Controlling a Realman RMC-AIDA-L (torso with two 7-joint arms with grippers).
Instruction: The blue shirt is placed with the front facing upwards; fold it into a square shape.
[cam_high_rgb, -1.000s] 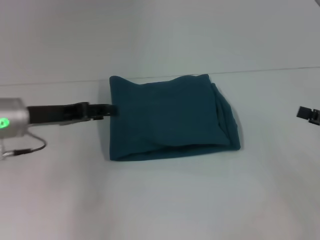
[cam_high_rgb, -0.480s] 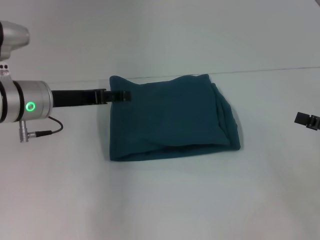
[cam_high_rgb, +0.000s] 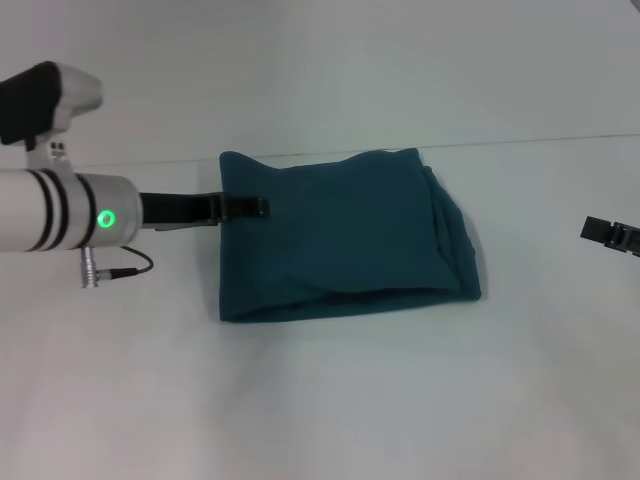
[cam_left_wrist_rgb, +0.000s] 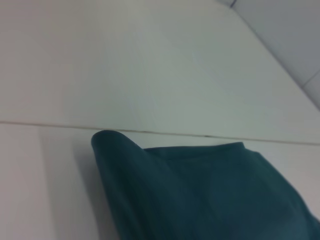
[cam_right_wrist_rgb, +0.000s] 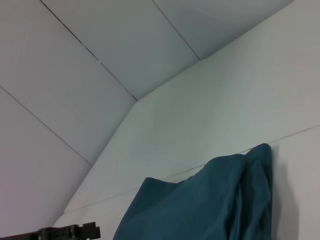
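Observation:
The blue shirt (cam_high_rgb: 340, 235) lies folded into a rough square at the table's middle, plain teal side up, with stacked layers along its right edge. It also shows in the left wrist view (cam_left_wrist_rgb: 200, 195) and the right wrist view (cam_right_wrist_rgb: 210, 205). My left gripper (cam_high_rgb: 250, 207) reaches in from the left and hovers over the shirt's left edge, its dark fingers wide open. At the far right edge, well clear of the shirt, only the tip of my right gripper (cam_high_rgb: 610, 235) shows.
The white table (cam_high_rgb: 330, 400) surrounds the shirt on all sides. A seam line (cam_high_rgb: 540, 142) runs across the table behind the shirt. A cable (cam_high_rgb: 125, 268) hangs under my left wrist.
My left arm has lowered and pushed rightward, bringing its gripper from beside the shirt's left edge to over it. The right gripper has crept slightly inward. The shirt has not moved.

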